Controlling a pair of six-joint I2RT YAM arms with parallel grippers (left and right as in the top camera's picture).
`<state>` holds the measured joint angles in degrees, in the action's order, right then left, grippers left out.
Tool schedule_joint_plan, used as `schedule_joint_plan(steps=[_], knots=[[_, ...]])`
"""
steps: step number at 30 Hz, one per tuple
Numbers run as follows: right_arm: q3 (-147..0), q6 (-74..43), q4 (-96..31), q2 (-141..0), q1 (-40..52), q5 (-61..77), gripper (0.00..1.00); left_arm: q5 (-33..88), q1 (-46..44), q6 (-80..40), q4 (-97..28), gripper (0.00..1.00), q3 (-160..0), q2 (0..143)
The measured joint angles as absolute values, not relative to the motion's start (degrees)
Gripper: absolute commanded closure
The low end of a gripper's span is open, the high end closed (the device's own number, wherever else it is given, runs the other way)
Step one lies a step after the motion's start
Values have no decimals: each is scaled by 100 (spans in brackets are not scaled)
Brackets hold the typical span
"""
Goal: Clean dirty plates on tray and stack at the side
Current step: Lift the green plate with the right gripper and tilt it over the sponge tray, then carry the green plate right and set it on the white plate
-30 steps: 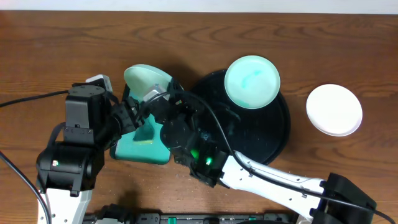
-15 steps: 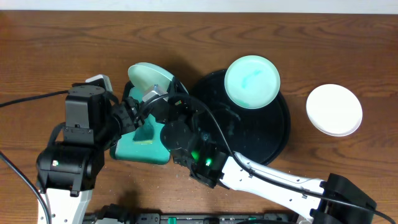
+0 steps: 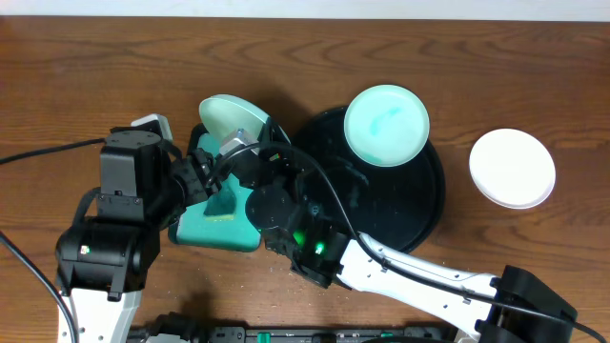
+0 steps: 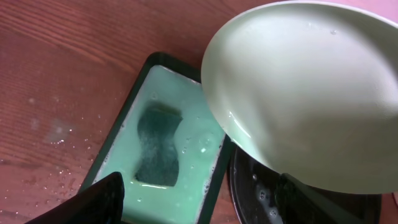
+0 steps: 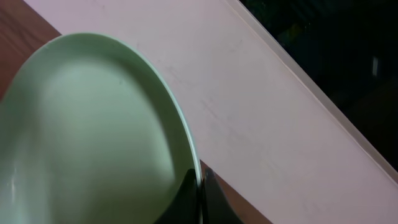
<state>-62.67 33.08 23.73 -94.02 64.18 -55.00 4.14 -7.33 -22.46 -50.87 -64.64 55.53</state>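
So, quick status from the washing corner. My right hand [image 5: 200, 186] is clamped on the rim of one mint plate [image 3: 232, 118]. It's holding the plate up off the bench [image 3: 95, 57] at a steep tilt, just left of the tray [image 3: 424, 214] and near the far end of the teal basin [image 3: 214, 232]. From the right wrist view, the pinch sits at the plate's lower edge. My left hand [image 4: 199, 183] is spread wide with nothing in it, hovering over the basin.

Here's what I reckon matters for the next bit. The sponge [image 4: 155, 146] lies in the soapy water below and ahead of the left hand, and the plate is up and to the right of it in that view. The sponge's long axis runs along the basin's length, pointing away from my left wrist, so my fingers straddle its narrow side. Left is clearly the nearer hand, and the right one is busy anyway. My guess is right carries the plate over to the tray, while left stays put.

Elsewhere, the other mint plate [image 3: 386, 125], teal smear on it, sits at the far side of the tray. The white plate [image 3: 512, 168] is on the bench off to the tray's right, not touching it. I can't tell whether the held plate is clean.
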Motion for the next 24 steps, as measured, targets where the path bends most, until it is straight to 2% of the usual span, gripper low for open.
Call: schedule_joint_plan(steps=[7,12,13,16,20,24], knots=[[-6270,2899,2060,-9389,6388,-5533,99,414,-733,-2246,-5087,22,-6464,5553],[-6287,1288,755,-9376,5911,-5422,99,416,-733,-2246,-5100,22,-6464,5553],[-6278,681,185,-9336,5660,-5083,99,414,-733,-2246,-5098,22,-6464,5553],[-6241,-97,-316,-9126,5190,-3826,99,414,-733,-2246,-5098,22,-6464,5553],[-6239,-751,-746,-8355,4471,-1780,99,414,-733,-2246,-5098,22,-6464,5553],[-6265,-1271,-1601,-7352,3343,-749,99,416,-733,-2246,-5098,22,-6464,5553]])
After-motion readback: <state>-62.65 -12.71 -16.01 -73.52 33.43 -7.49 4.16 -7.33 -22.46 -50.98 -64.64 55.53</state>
